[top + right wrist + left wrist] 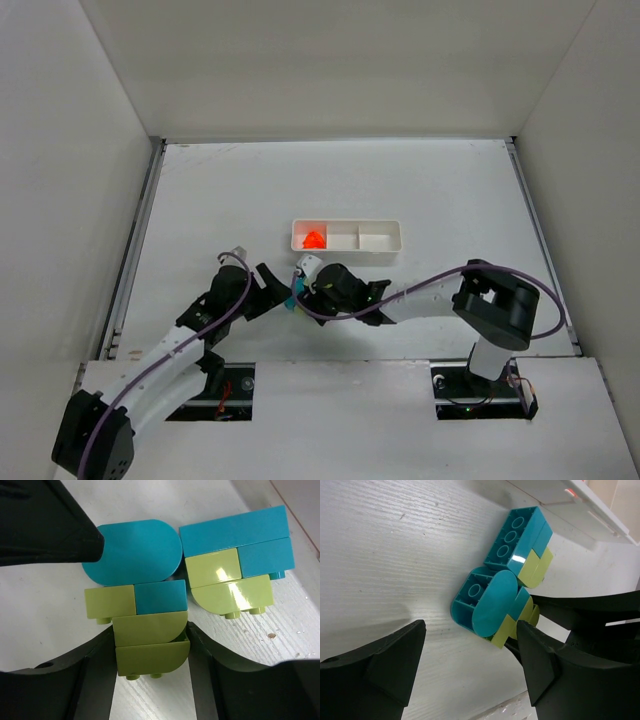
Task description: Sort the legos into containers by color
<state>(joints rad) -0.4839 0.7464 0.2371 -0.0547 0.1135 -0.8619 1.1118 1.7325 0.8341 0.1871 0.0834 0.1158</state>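
Two clusters of joined teal-blue and yellow-green legos lie on the table: a near cluster (137, 600) and a far cluster (235, 565). Both show in the left wrist view, near (487, 602) and far (520, 540). My right gripper (150, 640) is shut on the yellow-green curved blocks (150, 652) at the near cluster's end. My left gripper (471, 640) is open, its jaws short of the near cluster's other end, not touching it. The white three-compartment tray (380, 229) holds an orange-red lego (314, 239) in its left compartment.
Both grippers meet at the legos (293, 301) just in front of the tray, left (272, 288) and right (306, 290). The left gripper's finger (45, 525) crosses the right wrist view's top left. The tray's wall (555, 500) lies just beyond the far cluster.
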